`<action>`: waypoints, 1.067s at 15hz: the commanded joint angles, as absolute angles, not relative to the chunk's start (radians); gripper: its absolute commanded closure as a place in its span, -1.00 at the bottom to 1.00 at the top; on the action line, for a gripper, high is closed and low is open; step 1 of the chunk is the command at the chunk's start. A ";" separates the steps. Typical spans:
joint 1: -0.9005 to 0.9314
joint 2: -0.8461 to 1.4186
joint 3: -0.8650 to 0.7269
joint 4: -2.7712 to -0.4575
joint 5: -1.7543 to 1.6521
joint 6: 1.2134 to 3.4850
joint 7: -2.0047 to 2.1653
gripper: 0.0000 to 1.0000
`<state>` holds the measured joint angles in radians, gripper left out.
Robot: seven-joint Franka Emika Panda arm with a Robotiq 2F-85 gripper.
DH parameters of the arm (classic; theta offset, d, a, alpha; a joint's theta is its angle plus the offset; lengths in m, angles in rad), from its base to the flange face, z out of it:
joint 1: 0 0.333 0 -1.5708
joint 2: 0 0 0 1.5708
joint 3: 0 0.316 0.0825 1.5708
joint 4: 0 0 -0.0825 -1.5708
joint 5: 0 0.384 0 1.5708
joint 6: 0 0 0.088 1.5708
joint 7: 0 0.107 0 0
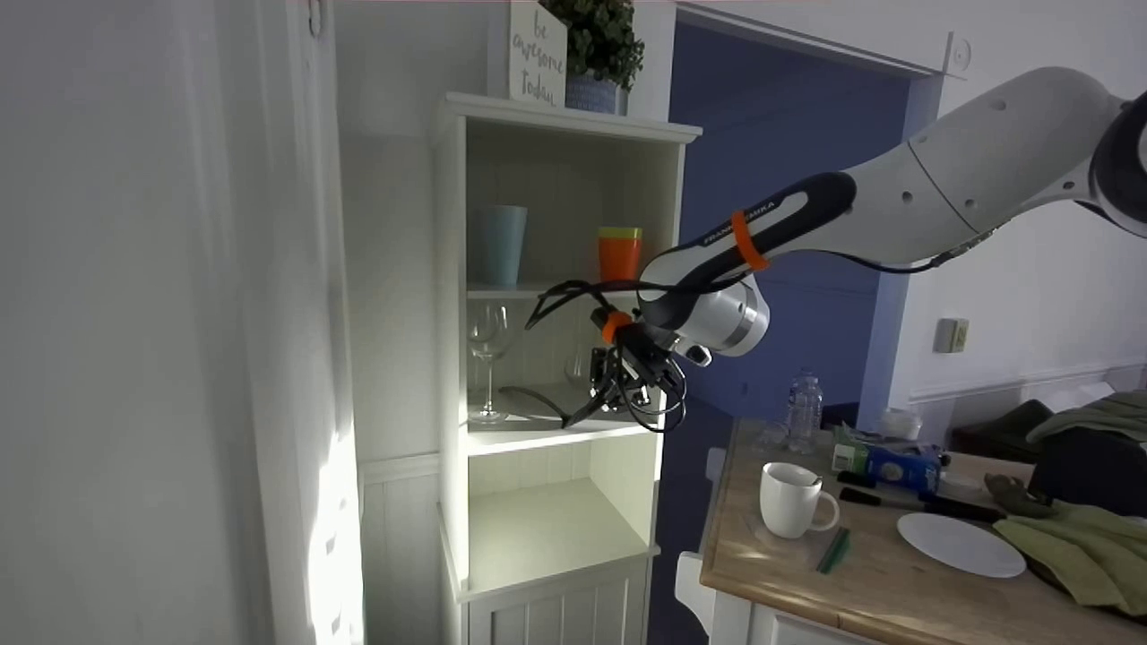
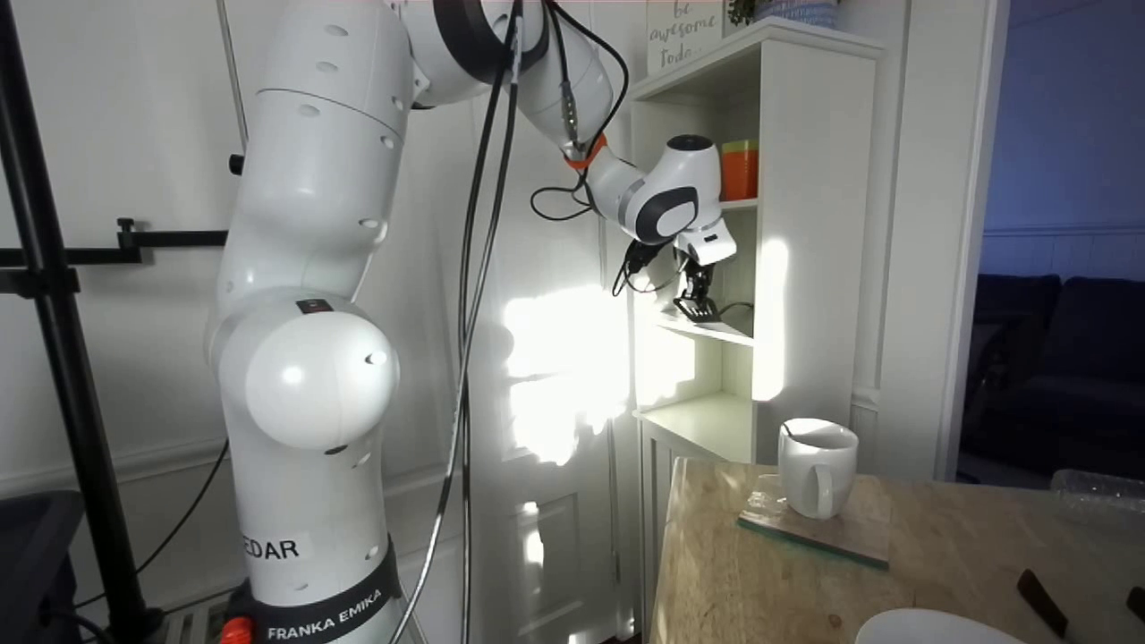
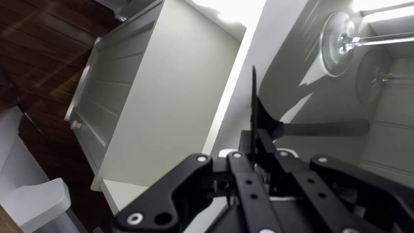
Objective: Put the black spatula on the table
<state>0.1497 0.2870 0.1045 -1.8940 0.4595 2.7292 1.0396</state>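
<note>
Wht shelf unit (image 2: 816, 215) | sign (image 1: 538, 55), plant (image 1: 596, 40) atop | blue cup (image 1: 504, 246), orng cup (image 1: 620, 258), wine glass (image 1: 488, 336) inside | mug (image 1: 789, 502) nr plate (image 1: 959, 545)

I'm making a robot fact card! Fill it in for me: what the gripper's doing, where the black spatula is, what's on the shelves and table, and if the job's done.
Action: the gripper is shut on the black spatula
Where: at the middle shelf, handle pointing inward; whether it touches the shelf is unclear
Same shelf: wine glasses
Shelf above: blue cup, orange cup
Elsewhere: the table holds a white mug on a green-edged slab and a white plate
Job done: no, the black spatula isn't on the table
</note>
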 commanded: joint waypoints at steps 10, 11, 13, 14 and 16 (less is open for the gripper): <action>0.133 0.075 0.123 -2.060 0.528 2.670 1.033 0.96; 0.126 0.046 0.129 -2.087 0.564 2.655 1.007 0.96; 0.118 -0.009 0.132 -2.132 0.651 2.623 0.937 0.96; 0.120 -0.033 0.125 -2.153 0.679 2.610 0.911 0.96; 0.117 -0.086 0.109 -2.198 0.723 2.581 0.848 0.96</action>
